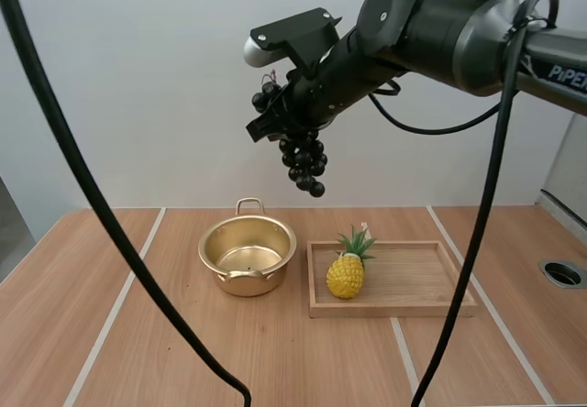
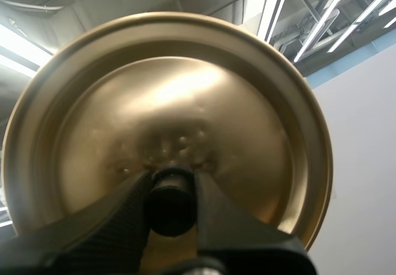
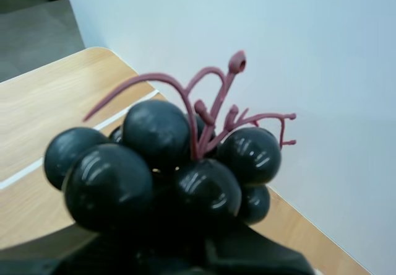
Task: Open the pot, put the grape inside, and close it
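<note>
A golden pot (image 1: 247, 256) stands uncovered on the wooden table, its inside bare. High above it my right gripper (image 1: 275, 114) is shut on a bunch of dark grapes (image 1: 305, 161), which dangles below the fingers. In the right wrist view the grapes (image 3: 158, 170) with their reddish stems bulge out between my fingers. My left gripper (image 2: 171, 204) is shut on the black knob (image 2: 171, 196) of the golden lid (image 2: 167, 123), whose top faces the camera; it is held up off the table.
A wooden tray (image 1: 404, 288) lies just right of the pot, with a yellow toy pineapple (image 1: 348, 269) standing on its left end. A round hole (image 1: 563, 273) sits in the table at the far right.
</note>
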Controlling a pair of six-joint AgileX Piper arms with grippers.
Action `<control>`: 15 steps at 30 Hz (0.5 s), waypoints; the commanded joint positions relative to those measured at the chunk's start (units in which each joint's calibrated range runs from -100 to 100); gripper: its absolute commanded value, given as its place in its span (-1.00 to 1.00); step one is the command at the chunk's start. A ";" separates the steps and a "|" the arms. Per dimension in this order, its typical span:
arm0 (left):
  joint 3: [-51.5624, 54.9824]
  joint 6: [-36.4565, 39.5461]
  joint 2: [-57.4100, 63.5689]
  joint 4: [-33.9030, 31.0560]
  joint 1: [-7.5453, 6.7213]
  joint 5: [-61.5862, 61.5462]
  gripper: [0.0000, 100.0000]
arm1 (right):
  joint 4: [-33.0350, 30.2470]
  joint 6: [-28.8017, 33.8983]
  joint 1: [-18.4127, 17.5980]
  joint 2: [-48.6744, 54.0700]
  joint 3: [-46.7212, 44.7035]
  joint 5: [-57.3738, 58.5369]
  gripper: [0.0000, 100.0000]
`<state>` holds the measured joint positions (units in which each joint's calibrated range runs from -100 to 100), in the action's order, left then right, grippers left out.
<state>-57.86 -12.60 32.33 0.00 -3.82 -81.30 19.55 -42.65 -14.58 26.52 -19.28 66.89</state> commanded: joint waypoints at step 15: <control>-0.48 0.77 0.26 0.00 0.04 1.91 -1.00 | 1.57 -1.04 -5.50 -16.51 0.37 -14.90 -1.00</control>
<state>-57.96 -12.51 32.33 0.00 -3.82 -81.30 20.66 -42.83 -19.82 11.16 -19.28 55.78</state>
